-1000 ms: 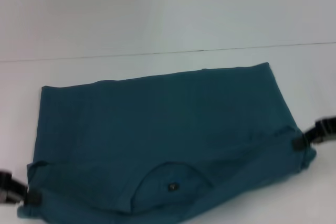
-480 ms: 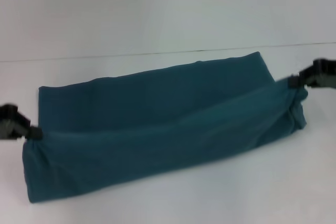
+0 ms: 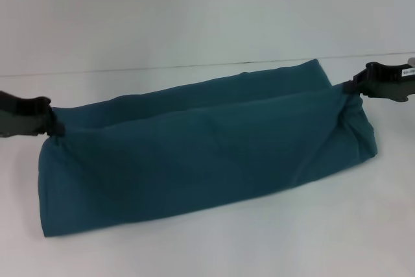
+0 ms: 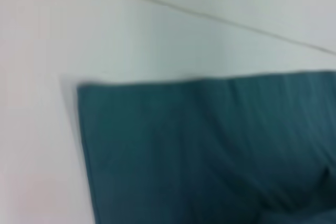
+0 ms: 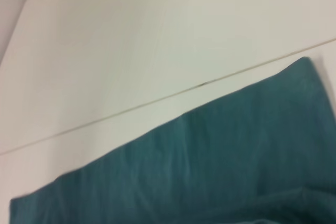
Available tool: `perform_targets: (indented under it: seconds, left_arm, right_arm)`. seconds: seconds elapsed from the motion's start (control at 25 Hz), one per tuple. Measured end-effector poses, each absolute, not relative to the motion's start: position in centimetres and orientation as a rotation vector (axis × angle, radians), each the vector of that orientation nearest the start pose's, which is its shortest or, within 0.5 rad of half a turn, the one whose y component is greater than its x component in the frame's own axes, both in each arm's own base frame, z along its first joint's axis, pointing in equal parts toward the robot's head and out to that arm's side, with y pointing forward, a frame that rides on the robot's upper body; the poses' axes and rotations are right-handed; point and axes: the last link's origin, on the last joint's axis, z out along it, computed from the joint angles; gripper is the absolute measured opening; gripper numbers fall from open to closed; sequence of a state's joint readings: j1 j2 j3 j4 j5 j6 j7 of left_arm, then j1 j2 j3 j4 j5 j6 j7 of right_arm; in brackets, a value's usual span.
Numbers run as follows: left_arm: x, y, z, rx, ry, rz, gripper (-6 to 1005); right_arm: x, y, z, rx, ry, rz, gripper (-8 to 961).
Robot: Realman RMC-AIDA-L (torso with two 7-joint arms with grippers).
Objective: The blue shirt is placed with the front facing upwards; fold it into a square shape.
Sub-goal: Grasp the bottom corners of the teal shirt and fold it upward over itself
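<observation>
Teal cotton, the blue shirt (image 3: 201, 154) drapes across the table (image 3: 194, 24), limp and light. We pinch its raised edge: left gripper (image 3: 53, 125) at nine o'clock, right gripper (image 3: 349, 87) at two o'clock, both clamping cloth. Corners suit gripping best.
</observation>
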State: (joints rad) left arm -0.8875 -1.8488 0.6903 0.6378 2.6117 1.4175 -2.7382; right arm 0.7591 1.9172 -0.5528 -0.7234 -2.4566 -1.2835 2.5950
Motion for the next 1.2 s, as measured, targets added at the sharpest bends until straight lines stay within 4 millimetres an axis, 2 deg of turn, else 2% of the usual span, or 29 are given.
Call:
perform_targets:
  seconds: [0.12, 0.44, 0.6, 0.8, 1.2]
  left_arm:
    - [-24.9, 44.2, 7.9, -1.993, -1.780, -0.072, 1]
    - [-26.0, 45.1, 8.0, -1.886, -1.743, -0.144, 1]
    - [-26.3, 45.7, 8.0, -1.850, -1.704, -0.172, 1]
    - [-26.2, 46.1, 7.3, -1.845, -1.682, -0.162, 1]
    - [-26.0, 46.2, 7.1, -1.865, -1.654, -0.141, 1]
  right_arm:
    - [27.8, 43.2, 8.9, -1.898, 1.743, 0.425, 59]
    - [28.6, 44.2, 8.9, -1.777, 1.721, 0.471, 59]
    - [28.7, 44.9, 8.0, -1.751, 1.712, 0.456, 59]
    - [28.0, 45.9, 7.0, -1.743, 1.673, 0.442, 59]
    - [26.3, 47.9, 7.1, -1.684, 1.610, 0.521, 60]
